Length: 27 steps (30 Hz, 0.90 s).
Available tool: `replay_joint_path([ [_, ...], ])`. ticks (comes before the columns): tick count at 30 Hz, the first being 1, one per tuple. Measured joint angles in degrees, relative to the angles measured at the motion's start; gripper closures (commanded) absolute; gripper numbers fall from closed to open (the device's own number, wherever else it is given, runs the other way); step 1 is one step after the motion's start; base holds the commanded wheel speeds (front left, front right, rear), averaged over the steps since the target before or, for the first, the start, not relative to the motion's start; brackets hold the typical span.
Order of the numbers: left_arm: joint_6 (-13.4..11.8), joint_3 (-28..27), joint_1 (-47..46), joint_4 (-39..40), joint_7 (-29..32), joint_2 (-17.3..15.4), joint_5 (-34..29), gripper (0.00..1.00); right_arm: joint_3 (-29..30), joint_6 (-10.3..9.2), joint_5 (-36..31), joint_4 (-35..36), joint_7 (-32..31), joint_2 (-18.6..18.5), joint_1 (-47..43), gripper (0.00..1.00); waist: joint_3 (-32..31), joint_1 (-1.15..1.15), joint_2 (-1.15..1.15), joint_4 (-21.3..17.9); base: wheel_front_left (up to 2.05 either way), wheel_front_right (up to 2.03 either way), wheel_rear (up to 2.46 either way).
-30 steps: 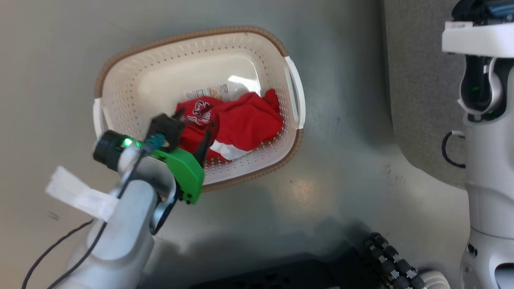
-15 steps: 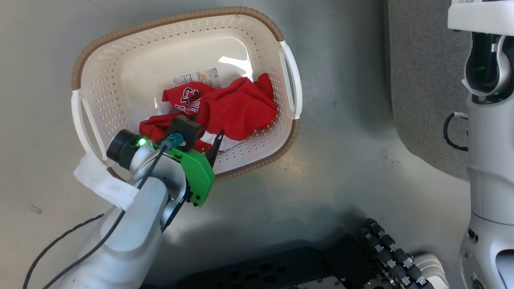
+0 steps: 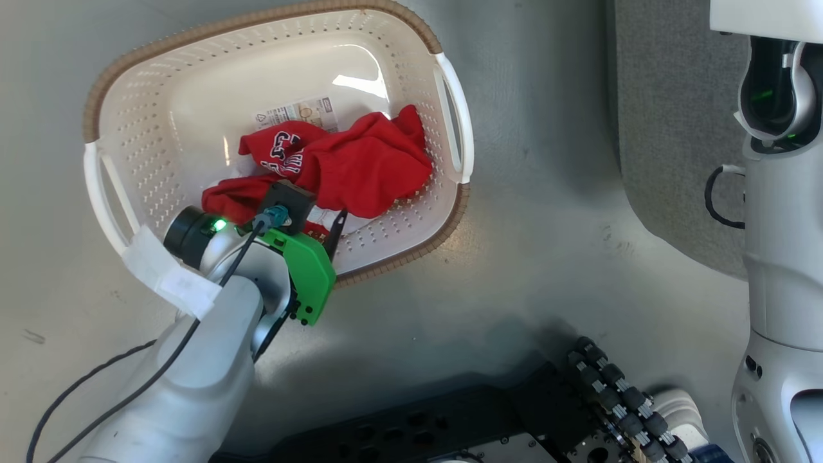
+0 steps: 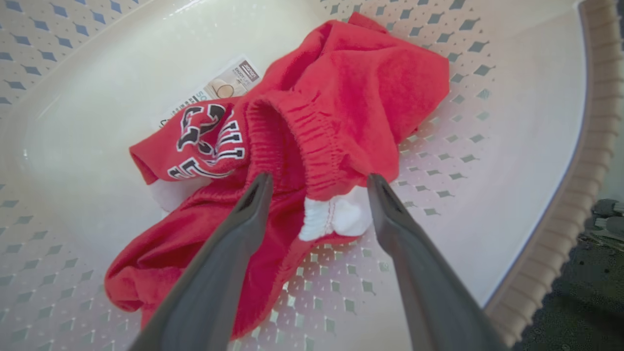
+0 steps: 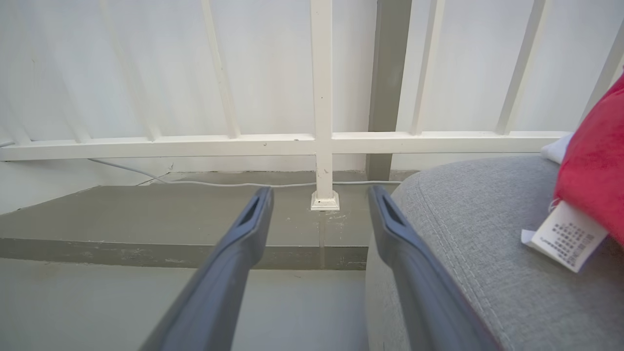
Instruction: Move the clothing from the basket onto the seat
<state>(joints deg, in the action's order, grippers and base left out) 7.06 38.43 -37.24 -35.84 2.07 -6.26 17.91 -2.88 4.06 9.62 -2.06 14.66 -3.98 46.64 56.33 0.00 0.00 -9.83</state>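
Now, with left tool spread over the clothing heaped at four o'clock in the basket, sink onto the waistband fold, pinch deep, lift clear toward the seat at three o'clock, leaving right tool spread.

The clothing is bright red, with dark lettering edged in white and a white ribbed patch. The basket is cream-white, peppered with small diamond holes, under a brown woven-look rim and white handles. Its paper label is pale with tiny print. The floor is dull grey-green. The seat is a grey fine weave, and the red garment on it carries a white printed tag. The left hand has dark grey fingers and a vivid green bracket. The railing is white.
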Motion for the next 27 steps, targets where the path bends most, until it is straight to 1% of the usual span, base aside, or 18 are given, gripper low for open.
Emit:
replay_joint_path([
  [6, 0.0, 1.0, -1.3, -2.4, 0.0, 0.1, 0.2, 0.00, -0.1, 0.12, -0.2, 0.1, 0.0, 0.1, 0.0, 0.00, 1.0, 0.00, 0.00, -0.7, 0.00, 0.00, 0.00],
  [10, 0.0, 1.6, -1.7, -3.4, -0.1, 0.2, 1.8, 0.01, -0.1, 0.13, -0.6, 0.1, 0.0, 0.2, 0.0, 0.00, 1.2, 0.00, 0.00, -0.8, 0.00, 0.00, 0.00],
  [12, 0.0, 2.0, -1.9, -4.3, -0.1, 0.2, 2.1, 0.16, -0.1, 0.13, -0.6, 0.1, 0.0, 0.2, 0.0, 0.00, 1.2, 0.00, 0.00, -0.9, 0.00, 0.00, 0.00],
  [13, 0.0, 2.3, -2.2, -4.6, -0.5, 0.2, 2.2, 0.53, -0.1, 0.13, -0.6, 0.1, 0.0, 0.2, 0.0, 0.00, 1.3, 0.00, 0.00, -0.9, 0.00, 0.00, 0.00],
  [14, 0.0, 2.5, -2.5, -4.7, -0.7, 0.2, 2.3, 0.67, -0.1, 0.13, -0.7, 0.1, 0.0, 0.2, 0.0, 0.00, 1.3, 0.00, 0.00, -0.9, 0.00, 0.00, 0.00],
  [15, 0.0, 2.6, -2.8, -4.7, -0.8, 0.3, 2.5, 0.89, -0.1, 0.13, -0.7, 0.1, 0.0, 0.2, 0.0, 0.00, 1.3, 0.00, 0.00, -0.9, 0.00, 0.00, 0.00],
  [16, 0.0, 2.8, -3.1, -4.7, -1.4, 0.3, 2.6, 1.00, -0.1, 0.13, -0.7, 0.0, 0.0, 0.2, 0.0, 0.00, 1.3, 0.00, 0.00, -0.9, 0.00, 0.00, 0.00],
  [27, 0.0, 5.4, -5.0, -4.7, -6.7, 1.4, 4.0, 1.00, 0.4, 0.12, -1.3, -1.0, 0.0, 0.2, 0.0, 0.00, -0.2, 0.00, 0.00, -0.1, 0.00, 0.00, 0.00],
])
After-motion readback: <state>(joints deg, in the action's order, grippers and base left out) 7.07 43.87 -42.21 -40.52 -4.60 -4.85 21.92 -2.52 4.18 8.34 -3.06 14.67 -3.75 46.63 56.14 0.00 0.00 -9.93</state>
